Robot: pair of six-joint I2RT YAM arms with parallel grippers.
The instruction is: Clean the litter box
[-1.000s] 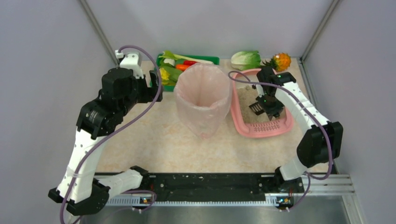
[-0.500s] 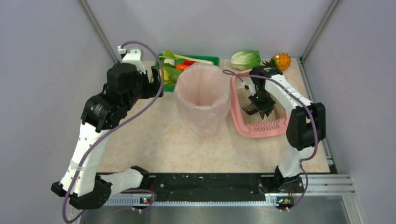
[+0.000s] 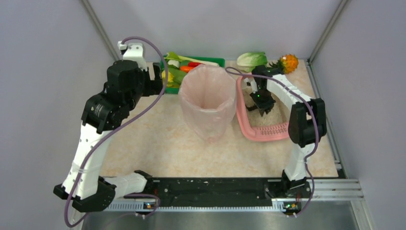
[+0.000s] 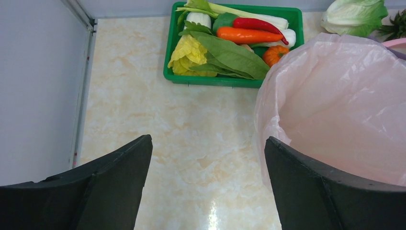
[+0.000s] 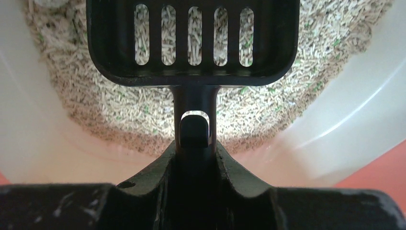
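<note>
The pink litter box [image 3: 268, 134] lies at the right of the table, its slotted end nearest me, and holds beige pellet litter [image 5: 119, 110]. My right gripper [image 3: 260, 101] reaches down into its far left part. In the right wrist view the right gripper [image 5: 194, 148] is shut on the handle of a black slotted scoop [image 5: 191, 43], whose empty pan hangs just over the litter between the box's pale walls [image 5: 38, 143]. My left gripper [image 4: 208, 143] stands open and empty above bare table, left of the bin; the top view shows the left gripper [image 3: 157, 81] by the green tray.
A tall pink bag-lined bin [image 3: 208, 103] stands between the arms, close against the litter box. A green tray [image 3: 216, 61] of vegetables sits at the back, with a cabbage [image 3: 251, 60] and a small pineapple [image 3: 288, 62] behind the box. Grey walls enclose the table.
My right arm has swung left and farther back inside the litter box, carrying the scoop, its elbow folding in. The left arm has shifted slightly back; its gripper stays open.
</note>
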